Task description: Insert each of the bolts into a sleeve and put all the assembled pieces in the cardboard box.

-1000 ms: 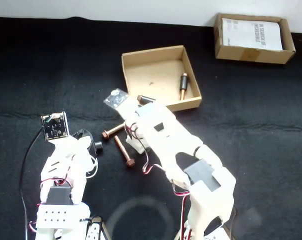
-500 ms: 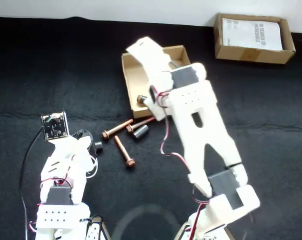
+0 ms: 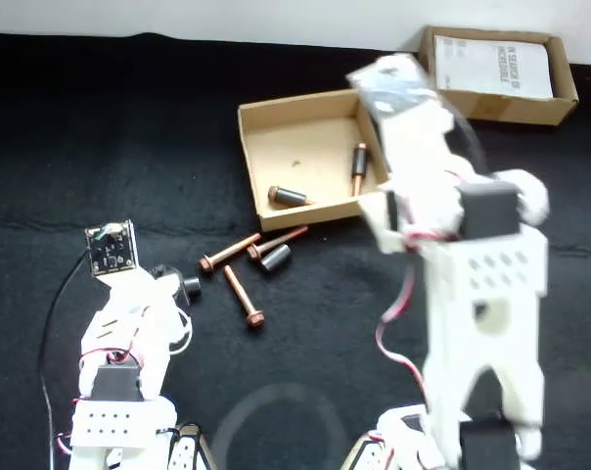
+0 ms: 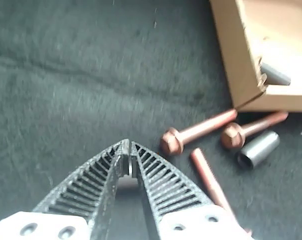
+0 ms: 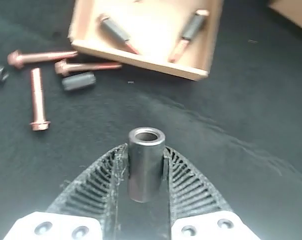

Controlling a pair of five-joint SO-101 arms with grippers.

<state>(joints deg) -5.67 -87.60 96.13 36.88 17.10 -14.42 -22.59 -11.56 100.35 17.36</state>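
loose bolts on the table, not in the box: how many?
3. Left bolt and middle bolt lie by the box front wall; third bolt lies nearer the arms. The raised arm may hide more.

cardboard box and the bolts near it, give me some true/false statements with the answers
1. Two assembled pieces lie in the cardboard box. True.
2. The right gripper is empty. False: it is shut on a sleeve.
3. Three bare bolts lie on the table outside the box. True.
4. The left gripper holds a bolt. False: it is shut on nothing.
5. The loose sleeve is inside the box. False: it lies on the table among the bolts.
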